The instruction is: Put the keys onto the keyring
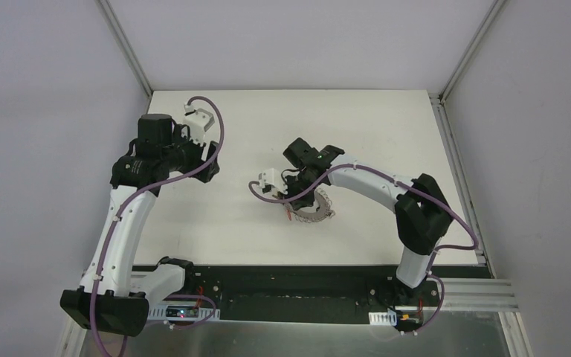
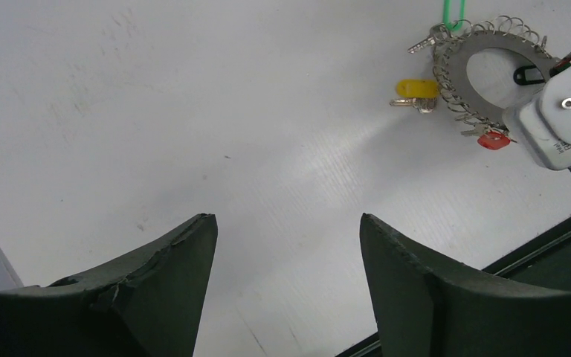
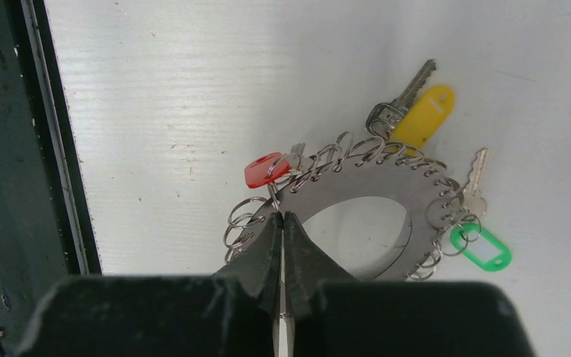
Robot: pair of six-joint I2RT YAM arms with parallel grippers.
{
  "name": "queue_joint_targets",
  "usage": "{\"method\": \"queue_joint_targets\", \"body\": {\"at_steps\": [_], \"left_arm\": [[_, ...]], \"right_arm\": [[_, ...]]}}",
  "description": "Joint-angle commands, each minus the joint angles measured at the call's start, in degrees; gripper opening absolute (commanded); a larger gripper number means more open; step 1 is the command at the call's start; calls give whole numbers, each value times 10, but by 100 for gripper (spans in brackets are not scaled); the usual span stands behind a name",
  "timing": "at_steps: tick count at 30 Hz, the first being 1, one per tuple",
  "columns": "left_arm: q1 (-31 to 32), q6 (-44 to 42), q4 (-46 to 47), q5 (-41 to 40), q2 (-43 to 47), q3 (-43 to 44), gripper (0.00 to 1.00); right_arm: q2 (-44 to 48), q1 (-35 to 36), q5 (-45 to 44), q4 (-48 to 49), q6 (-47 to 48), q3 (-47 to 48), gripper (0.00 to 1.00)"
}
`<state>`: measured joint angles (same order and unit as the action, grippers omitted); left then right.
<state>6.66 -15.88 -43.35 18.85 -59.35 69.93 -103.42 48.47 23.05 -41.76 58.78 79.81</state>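
Observation:
The keyring (image 3: 386, 182), a flat grey ring with small wire loops round its rim, lies on the white table; it also shows in the left wrist view (image 2: 457, 67) and the top view (image 1: 318, 212). A red key (image 3: 264, 169), a yellow key (image 3: 427, 111) and a green key (image 3: 483, 249) sit at its rim. A black key head (image 2: 524, 74) shows in the ring's hole by the right fingers. My right gripper (image 3: 283, 214) is shut over the ring's near band, with a thin metal strip, seemingly a key edge-on, between its fingers. My left gripper (image 2: 288, 217) is open and empty, far to the left.
A black rail (image 3: 15, 149) runs along the table's near edge, close to the keyring. The white camera housing of the right wrist (image 2: 557, 111) hangs over the ring's edge in the left wrist view. Grey walls enclose the table (image 1: 282, 134).

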Motion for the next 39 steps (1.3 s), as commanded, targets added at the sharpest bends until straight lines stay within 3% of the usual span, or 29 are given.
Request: {"method": "queue_joint_targets", "body": {"at_steps": [1,12,24,39], "left_arm": [[-3,17,18,58,-17,22,71],[15,4,57,219,-61,34,66],[130,-64,92,277,-81,62,63],[209,-96,167,316,-147,89,53]], "right_arm": [[57,-11,-1,0,-39,17,0],[118,-42,37,-1,-94,41,0],[164,-90,125,-21,-112,91,0],[166,-131,260,-25,-177,136,0]]}}
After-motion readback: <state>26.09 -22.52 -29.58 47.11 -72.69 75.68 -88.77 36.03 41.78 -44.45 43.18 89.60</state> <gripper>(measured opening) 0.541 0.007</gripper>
